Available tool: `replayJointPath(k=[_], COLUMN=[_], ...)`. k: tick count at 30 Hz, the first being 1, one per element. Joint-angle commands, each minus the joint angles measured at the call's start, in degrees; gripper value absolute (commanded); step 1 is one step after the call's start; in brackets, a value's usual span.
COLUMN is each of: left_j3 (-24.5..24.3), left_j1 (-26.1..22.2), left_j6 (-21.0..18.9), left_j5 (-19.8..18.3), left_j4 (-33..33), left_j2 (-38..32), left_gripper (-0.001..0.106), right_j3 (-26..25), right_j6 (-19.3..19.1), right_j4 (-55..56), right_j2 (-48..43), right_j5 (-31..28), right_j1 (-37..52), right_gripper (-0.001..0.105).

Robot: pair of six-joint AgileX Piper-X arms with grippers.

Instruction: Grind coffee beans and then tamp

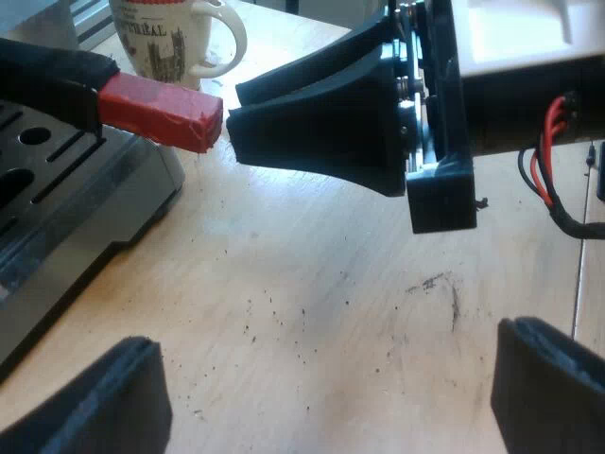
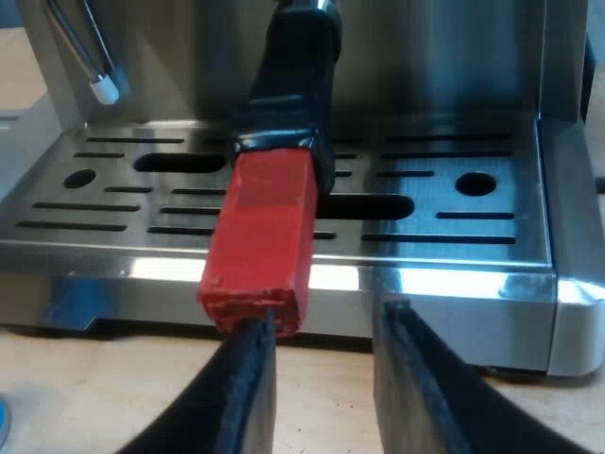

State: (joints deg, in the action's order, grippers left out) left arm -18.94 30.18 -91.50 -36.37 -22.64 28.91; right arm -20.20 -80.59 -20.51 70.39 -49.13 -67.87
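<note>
Pale wooden desk stretches under both arms, dusted with dark specks that look like coffee grounds (there is a smudged patch of them as well). On it stands the espresso machine, its slotted steel drip tray turned toward the arms. A white printed mug stands upright on the desk near the machine's corner.

The holder's handle juts from the machine's front over the drip tray. It is dark along its length and finishes in a red end that reaches past the tray's front lip. The metal part of the holder is hidden from sight.

The right hand sits level with that red end. Its two black fingers are parted by a narrow gap and there is nothing between them, so it is released. One fingertip is right at the tip of the red end (touching it or a hair short, I cannot tell which), and the red end lies outside the gap rather than in it.

The left hand hangs over bare desk near the machine's front corner. It is released too, its fingers spread wide and holding nothing, and it is well apart from the handle. A thin steam wand with a pale tip hangs at the machine's side above the tray.
</note>
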Motion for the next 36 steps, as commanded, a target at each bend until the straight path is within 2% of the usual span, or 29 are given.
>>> replayJointPath(k=[1,9,18,22,31,36], left_j3=[-0.2,-0.2,-0.2,-0.2,-0.2,-0.2], left_j1=[0.3,0.3,0.3,0.3,0.3,0.3], left_j6=[0.1,0.1,-0.1,-0.8,-1.1,-1.1], left_j5=[-0.8,-0.8,-0.8,-0.8,-0.8,-0.8], left_j4=[0.3,0.3,0.3,0.3,0.3,0.3], left_j2=[0.0,0.0,0.0,0.0,0.0,0.0], left_gripper=[0.072,0.072,0.072,0.072,0.072,0.072], right_j3=[-0.3,-0.5,-3.0,-3.7,-3.7,-3.7], right_j6=[-0.7,-0.6,-3.3,-3.7,-4.1,-4.0], right_j4=[-0.5,-1.7,-2.0,-2.7,-3.3,-0.7], right_j2=[-0.2,-0.2,-0.2,-0.2,0.3,0.0], right_j5=[0.5,0.2,-0.1,-3.5,-2.3,-2.2], right_j1=[0.4,2.3,3.2,3.7,5.2,2.8], right_gripper=[0.029,0.029,0.029,0.029,0.029,0.029])
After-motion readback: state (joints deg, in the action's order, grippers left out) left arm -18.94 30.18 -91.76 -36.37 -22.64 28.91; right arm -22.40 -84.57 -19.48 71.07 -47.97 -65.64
